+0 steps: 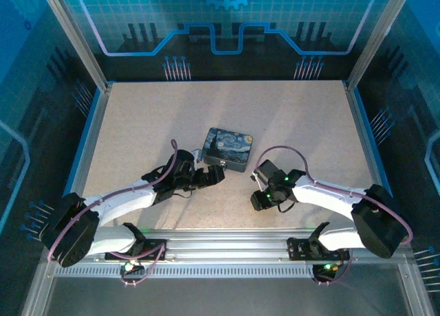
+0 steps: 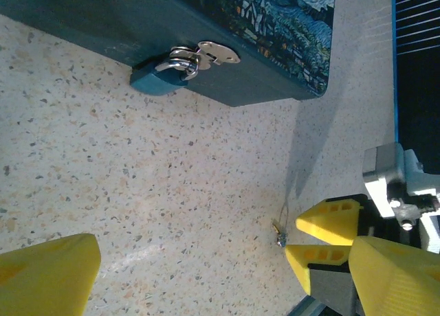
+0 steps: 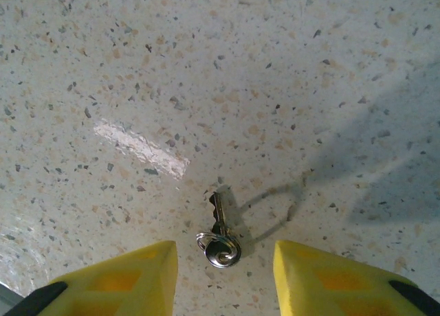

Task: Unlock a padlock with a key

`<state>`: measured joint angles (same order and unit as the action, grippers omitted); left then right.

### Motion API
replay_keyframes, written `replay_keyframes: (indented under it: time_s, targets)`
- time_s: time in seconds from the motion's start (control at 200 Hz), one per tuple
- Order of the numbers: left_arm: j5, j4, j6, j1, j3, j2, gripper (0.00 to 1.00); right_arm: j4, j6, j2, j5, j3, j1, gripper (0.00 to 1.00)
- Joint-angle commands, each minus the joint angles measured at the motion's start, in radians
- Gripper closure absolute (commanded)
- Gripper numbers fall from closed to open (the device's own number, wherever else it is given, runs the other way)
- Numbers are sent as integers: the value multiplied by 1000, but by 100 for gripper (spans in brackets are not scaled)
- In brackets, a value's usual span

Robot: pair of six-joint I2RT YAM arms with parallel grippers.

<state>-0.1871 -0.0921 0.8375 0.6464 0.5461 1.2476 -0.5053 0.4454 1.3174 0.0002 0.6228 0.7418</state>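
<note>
The speckled table (image 1: 137,123) carries everything, and about its middle sits the blue tin painted with a starry night (image 1: 229,148), the biggest thing on it. The left claw (image 2: 227,254) hangs low in front of the tin's near wall with its jaws spread wide and nothing between them. The right claw (image 3: 225,261) is down at the table off the tin's corner. Its yellow fingers (image 3: 137,281) stand partway apart, one on each side of the key, and neither pad touches it as far as I can see, so I would call that claw open around the key and not gripping. The padlock (image 2: 159,77), a small greyish-blue thing, hangs from the tin's metal hasp (image 2: 218,53) with its thin shackle (image 2: 180,60) looped through and its body resting down at the table. It looks shut to me, though I cannot see the keyhole. The key (image 3: 218,235), tiny and silvery with a little ring (image 3: 218,251) at its head, lies flat on the table, apart from the padlock and just ahead of the right claw. To my eye almost the whole task is left. The key has yet to be pinched and lifted, carried over to the padlock, fed into the keyhole and turned until the shackle springs. I would guess the wide left claw is there to steady the padlock.
</note>
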Motion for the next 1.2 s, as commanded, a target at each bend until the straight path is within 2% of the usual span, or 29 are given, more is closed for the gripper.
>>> replay_keyframes:
  time_s: [0.0,0.47,0.795,0.905,1.035,1.195]
  targets:
    - [0,-12,6,10,-12,3,5,-21,10,17,26,26,22,62]
    - [2,-2,4,9,-6,4,5,-20,14,39,21,25,31,75]
    - [4,5,3,10,-6,0,5,5,17,53,3,16,32,80]
    - [5,6,3,10,-5,0,5,7,15,52,-2,17,33,87]
    - [5,13,13,10,-2,-7,5,0,8,21,10,18,36,96]
    - [15,39,59,8,5,-26,5,6,-24,-56,39,26,52,98]
